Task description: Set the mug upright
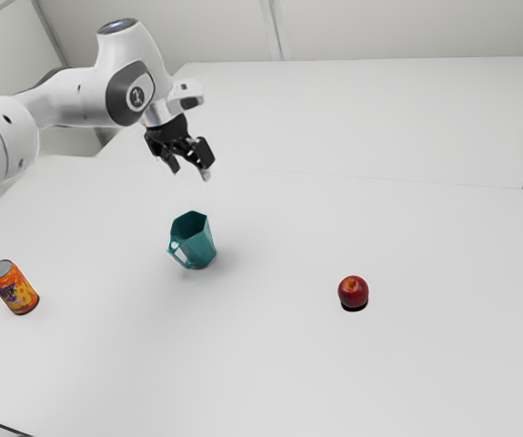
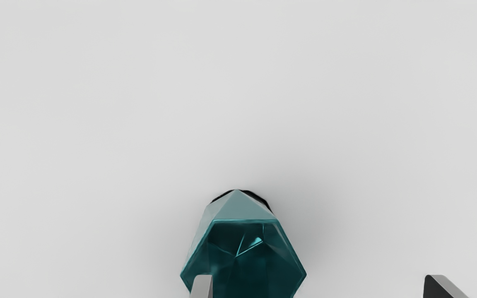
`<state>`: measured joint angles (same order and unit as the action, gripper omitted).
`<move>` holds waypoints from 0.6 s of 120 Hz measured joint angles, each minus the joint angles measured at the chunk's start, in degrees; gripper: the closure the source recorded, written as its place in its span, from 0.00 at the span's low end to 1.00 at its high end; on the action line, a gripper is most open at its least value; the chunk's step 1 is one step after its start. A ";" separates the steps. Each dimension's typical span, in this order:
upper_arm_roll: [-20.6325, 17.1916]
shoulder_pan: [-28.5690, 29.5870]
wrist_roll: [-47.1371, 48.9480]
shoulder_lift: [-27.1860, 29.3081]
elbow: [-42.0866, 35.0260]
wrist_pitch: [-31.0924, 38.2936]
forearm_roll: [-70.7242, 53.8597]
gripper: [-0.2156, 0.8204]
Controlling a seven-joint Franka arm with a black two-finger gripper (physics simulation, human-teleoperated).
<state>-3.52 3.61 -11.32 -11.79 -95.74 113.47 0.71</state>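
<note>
No word, brand or number can be read. The orange can (image 1: 8,293) at the exterior view's left has printing on its side: dark purple marks and yellow patches over the orange, which may be lettering, but I cannot make out a single letter. On the white arm (image 1: 65,98), a round dark joint cover (image 1: 115,94) bears a small pale emblem (image 1: 136,96) inside a ring, and what it stands for cannot be told.

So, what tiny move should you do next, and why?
Probably ease straight up, away from the teal, shiny, many-sided mug. It looks upright on its base, mouth up, and my black two-finger gripper hangs open above it, so touching it again might tip it.
</note>
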 joint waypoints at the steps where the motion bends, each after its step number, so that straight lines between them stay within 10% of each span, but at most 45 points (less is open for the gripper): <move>1: 0.00 0.00 0.02 0.19 0.32 -0.39 0.04 0.26; 72: 0.15 -0.13 0.71 8.49 6.16 -17.29 2.02 0.21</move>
<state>-3.37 3.48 -10.61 -3.29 -89.58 96.18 2.74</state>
